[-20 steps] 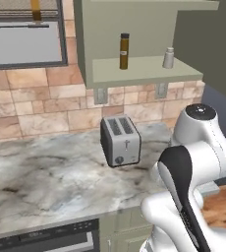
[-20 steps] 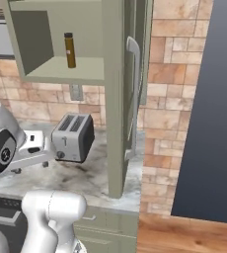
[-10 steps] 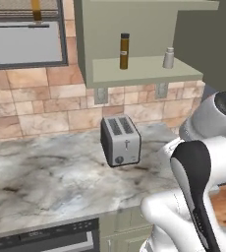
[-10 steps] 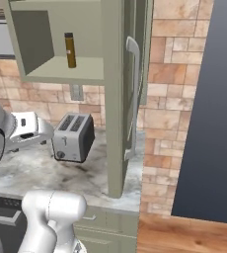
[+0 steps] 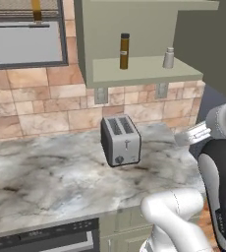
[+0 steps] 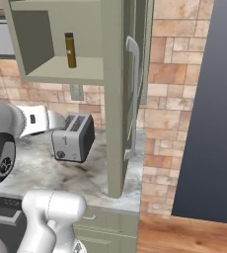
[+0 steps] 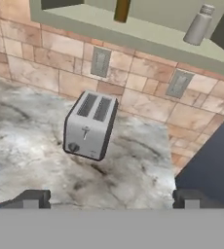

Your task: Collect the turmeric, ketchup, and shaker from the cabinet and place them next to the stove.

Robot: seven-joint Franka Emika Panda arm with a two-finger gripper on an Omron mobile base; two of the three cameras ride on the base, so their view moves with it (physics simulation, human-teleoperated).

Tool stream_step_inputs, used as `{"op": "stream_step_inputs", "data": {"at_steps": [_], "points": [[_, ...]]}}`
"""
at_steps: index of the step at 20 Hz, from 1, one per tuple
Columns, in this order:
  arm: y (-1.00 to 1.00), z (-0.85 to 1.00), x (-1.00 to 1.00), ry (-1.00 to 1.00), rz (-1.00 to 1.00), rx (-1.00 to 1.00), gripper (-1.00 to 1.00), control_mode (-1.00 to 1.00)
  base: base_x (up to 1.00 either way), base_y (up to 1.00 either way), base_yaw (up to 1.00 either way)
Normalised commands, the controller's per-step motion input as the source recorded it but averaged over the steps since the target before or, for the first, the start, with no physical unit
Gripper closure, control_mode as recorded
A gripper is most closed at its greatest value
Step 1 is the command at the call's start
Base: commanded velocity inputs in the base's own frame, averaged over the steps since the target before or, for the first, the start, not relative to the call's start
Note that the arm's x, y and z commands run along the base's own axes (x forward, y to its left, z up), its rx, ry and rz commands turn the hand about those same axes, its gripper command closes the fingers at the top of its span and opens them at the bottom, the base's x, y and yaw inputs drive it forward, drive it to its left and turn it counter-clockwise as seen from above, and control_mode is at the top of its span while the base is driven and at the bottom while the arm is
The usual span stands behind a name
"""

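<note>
Your gripper [image 7: 112, 200] is released: in the hand view its two fingertips [image 7: 35, 198] stand far apart at the bottom and nothing is between them. I judge this is right for the moment, because no item is taken yet and the open jaws are ready for a slim jar. The hand is low, above the counter [image 5: 46, 177], and it looks forward and down toward the counter, so I think you are only beginning the reach. The turmeric [image 5: 124, 50] stands upright near the middle of the shelf [image 5: 144, 73], and the shaker [image 5: 169, 57] stands upright near the right end of it. They are well apart, so you can close on one without touching the other. Both stand near the front edge of the shelf, which makes a grasp from the front and the side easier. In the right base view the cabinet door [image 6: 135, 74] is swung open, edge-on to that camera, so the way to the shelf is free. The toaster [image 5: 121, 140] sits on the counter under the shelf, between your hand and the brick wall. For this reason I advise you to lift the hand first and only then go forward, or the arm may push the toaster. The turmeric seems the better first choice, because it is tall and stands alone. It is also narrow, so it may tip if one finger meets it before the other.
</note>
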Motion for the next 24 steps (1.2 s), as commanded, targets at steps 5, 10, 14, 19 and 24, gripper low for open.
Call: {"op": "stream_step_inputs", "data": {"at_steps": [5,10,14,19,24], "points": [[-0.13,0.49,0.01,-0.24,-0.03,0.09,-1.00,-1.00,0.00,0.00,0.00],[0.15,0.54,0.12,-0.26,-0.01,0.05,-1.00,-1.00,0.00,0.00,0.00],[0.27,0.45,0.22,-0.19,-0.06,0.01,-1.00,-1.00,0.00,0.00,0.00],[0.14,0.43,0.31,-0.08,-0.10,0.01,-1.00,-1.00,0.00,0.00,0.00],[0.00,0.36,0.39,-0.01,-0.05,0.03,-1.00,-1.00,0.00,0.00,0.00]]}}
